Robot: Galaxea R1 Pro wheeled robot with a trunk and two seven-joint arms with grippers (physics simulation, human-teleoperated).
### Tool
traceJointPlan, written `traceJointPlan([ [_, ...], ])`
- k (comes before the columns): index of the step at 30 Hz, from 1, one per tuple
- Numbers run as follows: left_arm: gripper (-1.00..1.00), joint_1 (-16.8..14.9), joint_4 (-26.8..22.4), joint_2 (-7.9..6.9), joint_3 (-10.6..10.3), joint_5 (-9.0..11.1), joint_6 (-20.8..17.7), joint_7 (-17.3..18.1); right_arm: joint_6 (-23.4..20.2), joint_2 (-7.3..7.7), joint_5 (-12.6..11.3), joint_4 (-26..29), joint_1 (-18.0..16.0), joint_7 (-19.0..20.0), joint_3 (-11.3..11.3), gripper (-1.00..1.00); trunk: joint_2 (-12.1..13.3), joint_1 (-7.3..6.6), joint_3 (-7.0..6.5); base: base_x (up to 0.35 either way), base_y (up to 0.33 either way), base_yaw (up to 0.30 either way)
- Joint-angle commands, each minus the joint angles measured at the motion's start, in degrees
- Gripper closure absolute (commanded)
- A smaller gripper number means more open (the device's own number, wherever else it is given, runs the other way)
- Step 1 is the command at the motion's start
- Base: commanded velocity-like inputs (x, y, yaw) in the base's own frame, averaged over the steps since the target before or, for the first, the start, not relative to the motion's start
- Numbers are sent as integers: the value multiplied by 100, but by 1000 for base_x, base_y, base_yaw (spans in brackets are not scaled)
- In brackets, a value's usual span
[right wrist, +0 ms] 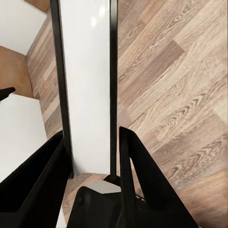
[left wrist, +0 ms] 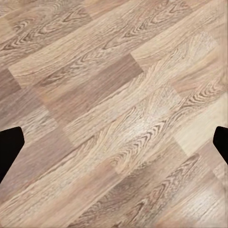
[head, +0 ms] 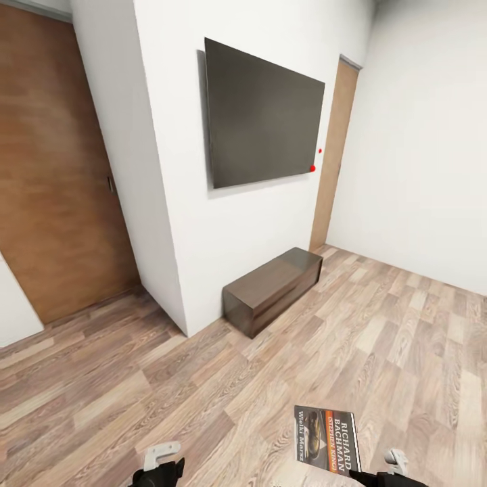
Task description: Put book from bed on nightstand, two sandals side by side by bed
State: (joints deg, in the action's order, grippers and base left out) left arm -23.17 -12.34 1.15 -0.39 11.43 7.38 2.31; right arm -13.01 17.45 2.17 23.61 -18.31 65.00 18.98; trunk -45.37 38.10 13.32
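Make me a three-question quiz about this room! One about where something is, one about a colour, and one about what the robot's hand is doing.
1. Where is the low dark-wood cabinet?
A. On the floor against the white wall, below the big dark screen
B. Hanging on the wall above the screen
C. In front of the wooden door at the left

2. What colour are the two small dots by the screen's lower right corner?
A. Blue
B. Red
C. Green

3. What is the right end effector doing?
A. Hanging open with nothing in it
B. Resting on the cabinet
C. Shut on the book

Answers:
1. A, the cabinet sits on the wood floor right under the screen.
2. B, both dots are bright red.
3. C, in the right wrist view the black fingers grip the book's edge on both sides.
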Motion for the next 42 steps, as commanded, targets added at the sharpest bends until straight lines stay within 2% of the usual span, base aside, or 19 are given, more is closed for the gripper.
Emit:
traceJointPlan([
  [1,-100,-4,6,-1,-5,54,18,24,-61,-4,11,4,-6,32,44,100,-6,1,8,0,0,-281],
  [11,-100,-6,4,-1,-5,52,18,24,-53,-6,12,3,-6,31,44,100,-6,1,8,6,0,-282],
  [20,-100,-6,4,-1,-5,52,18,24,-55,-5,11,3,-6,31,44,100,-6,1,8,175,0,-292],
  [42,-100,-7,4,-1,-5,52,18,24,-52,-5,11,3,-6,31,44,100,-6,1,8,20,0,-294],
])
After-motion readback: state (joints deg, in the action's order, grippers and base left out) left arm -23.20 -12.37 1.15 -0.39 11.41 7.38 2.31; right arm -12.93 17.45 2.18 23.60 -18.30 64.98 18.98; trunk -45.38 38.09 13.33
